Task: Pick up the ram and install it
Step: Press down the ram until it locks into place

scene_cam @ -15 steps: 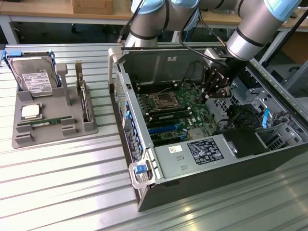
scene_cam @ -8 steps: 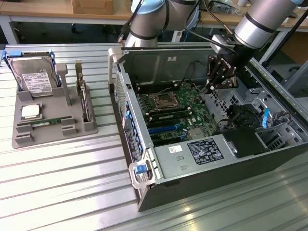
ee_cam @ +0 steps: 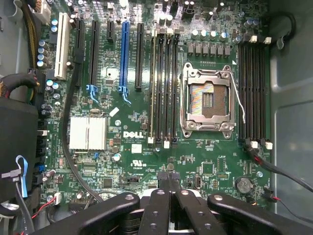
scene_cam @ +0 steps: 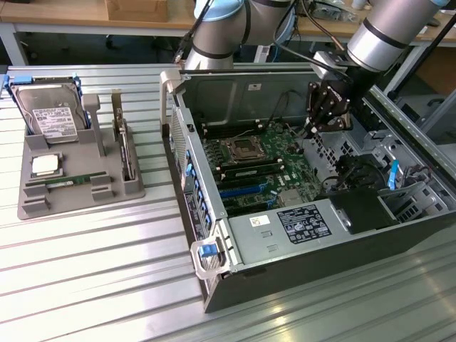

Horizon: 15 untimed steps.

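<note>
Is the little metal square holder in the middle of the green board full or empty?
Empty. The processor socket has its frame down, with bare contacts inside and no chip on them.

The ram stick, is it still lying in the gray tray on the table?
Yes, the ram stick lies flat in the gray tray, beside the silver chip, away from the claw over the computer case.

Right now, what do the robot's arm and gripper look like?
The arm is made of silver-grey tubes with bulky rounded joints, and black cables run along it. The gripper is black, built of linked bars with round pivot bolts, tapering to slim fingers.
</note>
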### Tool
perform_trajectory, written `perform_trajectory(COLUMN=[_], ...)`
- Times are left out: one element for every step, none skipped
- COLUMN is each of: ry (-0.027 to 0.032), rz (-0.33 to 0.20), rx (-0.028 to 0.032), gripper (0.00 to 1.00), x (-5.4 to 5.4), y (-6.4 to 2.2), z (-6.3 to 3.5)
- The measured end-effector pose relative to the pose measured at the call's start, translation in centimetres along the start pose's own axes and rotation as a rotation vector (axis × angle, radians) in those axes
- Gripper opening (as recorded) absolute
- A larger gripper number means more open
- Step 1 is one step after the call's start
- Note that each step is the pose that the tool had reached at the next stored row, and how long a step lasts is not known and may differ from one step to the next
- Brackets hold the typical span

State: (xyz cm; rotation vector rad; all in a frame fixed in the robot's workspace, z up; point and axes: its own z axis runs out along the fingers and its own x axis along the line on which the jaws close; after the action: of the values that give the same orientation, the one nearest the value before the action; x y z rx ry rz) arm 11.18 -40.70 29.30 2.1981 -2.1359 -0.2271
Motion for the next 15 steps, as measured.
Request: perform_trajectory(ry=[-0.0035, -0.0095, -0.0137, -0.0155, -0.0175, -0.0201, -0.0218, -0.0251, -0.0294, -0.0336, -0.0384, -0.0435, -0.048, -0.0524, -0.0565], rz=[0.025, 0.068, 0.097, 0.11, 0.124, 0.141, 0.154, 0.176, 0.207, 0.235, 0.272, 0.306, 0.335, 0.364, 0.391], rx=[0.0015, 0.004, 0.0057, 0.0065, 0.0073, 0.0083, 0.0091, 0.0103, 0.0121, 0.0138, 0.016, 0.0179, 0.0196, 0.0213, 0.0229], gripper=[0.11, 0.11, 0.11, 0.11, 0.11, 0.11, 0.11, 0.11, 0.11, 0.11, 0.11, 0.11, 0.11, 0.11, 0.11], x=[0.0, 0.0, 0.0, 0.0, 0.0, 0.0, 0.0, 0.0, 0.0, 0.0, 0.0, 0.0, 0.0, 0.0, 0.0], y=[0.0, 0.0, 0.0, 0.0, 0.0, 0.0, 0.0, 0.0, -0.01, -0.01, -0.02, -0.02, -0.02, -0.02, -0.02], z=[-0.01, 0.0, 0.0, 0.0, 0.0, 0.0, 0.0, 0.01, 0.0, 0.01, 0.0, 0.01, 0.01, 0.01, 0.02])
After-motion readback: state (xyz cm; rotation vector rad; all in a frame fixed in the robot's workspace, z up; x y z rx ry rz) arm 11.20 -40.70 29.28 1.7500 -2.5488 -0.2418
